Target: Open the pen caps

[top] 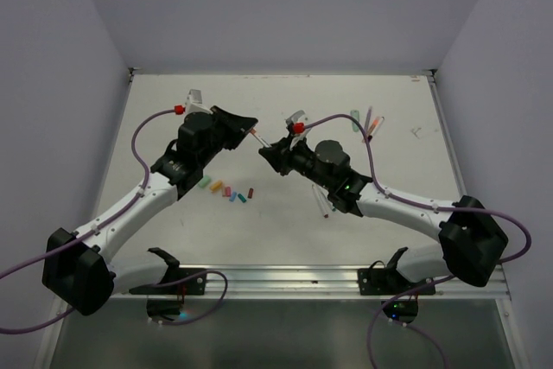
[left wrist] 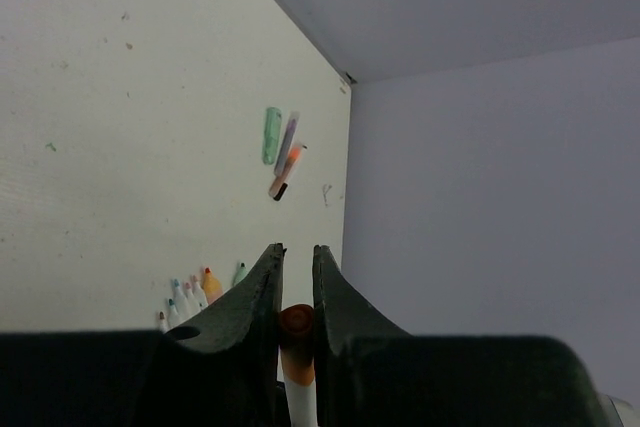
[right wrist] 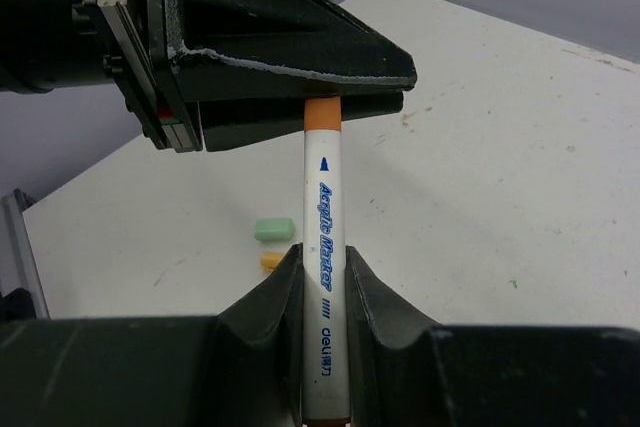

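Scuffed white table point(top: 285, 239), grey-lilac walls point(top: 285, 6); pen caps point(top: 226, 191) lying left of centre.

White table point(top: 259, 239) filling the middle of the top view, faint scuffs and specks on it, plain lavender-grey walls point(top: 285, 6) along the upper, left and right edges, aluminium rail point(top: 285, 278) across the lower part, soft even light.

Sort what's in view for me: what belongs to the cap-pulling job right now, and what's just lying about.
In the job:
white-barrelled pen; its orange cap; left gripper, closed on that cap; right gripper, closed on the barrel.

Lying about:
loose caps in a row; pale green highlighter; the pens beside it; another bunch of pens.
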Action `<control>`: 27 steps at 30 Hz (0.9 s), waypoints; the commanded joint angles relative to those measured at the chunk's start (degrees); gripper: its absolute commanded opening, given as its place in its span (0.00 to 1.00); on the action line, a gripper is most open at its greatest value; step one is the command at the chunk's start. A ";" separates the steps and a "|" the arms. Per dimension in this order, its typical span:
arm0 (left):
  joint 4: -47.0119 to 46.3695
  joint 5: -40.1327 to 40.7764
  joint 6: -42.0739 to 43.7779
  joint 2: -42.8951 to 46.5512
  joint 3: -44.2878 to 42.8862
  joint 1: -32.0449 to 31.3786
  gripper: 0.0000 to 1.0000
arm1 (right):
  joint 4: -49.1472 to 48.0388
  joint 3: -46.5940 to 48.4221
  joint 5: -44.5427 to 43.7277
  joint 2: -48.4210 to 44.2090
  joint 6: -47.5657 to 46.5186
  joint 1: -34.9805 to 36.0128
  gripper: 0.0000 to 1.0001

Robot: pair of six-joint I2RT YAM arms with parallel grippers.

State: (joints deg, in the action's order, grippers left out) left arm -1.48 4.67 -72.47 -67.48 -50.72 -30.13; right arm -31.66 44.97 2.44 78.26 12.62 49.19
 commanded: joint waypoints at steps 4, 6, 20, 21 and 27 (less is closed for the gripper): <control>-3.36 0.26 -0.22 1.65 0.09 -0.28 0.00 | 1.42 1.69 0.99 -1.44 0.82 0.47 0.36; -3.88 -0.01 0.92 1.57 0.18 -0.37 0.00 | 3.97 2.14 2.31 -2.05 1.96 0.38 0.46; -8.27 -5.88 17.97 2.97 0.79 -0.28 0.00 | 17.95 10.84 5.74 -1.18 2.32 -0.50 0.71; -8.72 -6.24 18.41 3.23 1.15 -0.28 0.00 | 18.04 11.45 5.74 -0.92 2.23 -0.67 0.71; -11.88 -8.88 20.17 4.46 2.55 -0.28 0.00 | 18.04 13.03 4.86 1.45 2.14 -0.59 0.66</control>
State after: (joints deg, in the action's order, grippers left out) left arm -8.03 -1.74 -55.55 -64.51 -48.90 -30.17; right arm -14.17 55.40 7.07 78.17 14.66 48.73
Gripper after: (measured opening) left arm 0.170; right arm 0.668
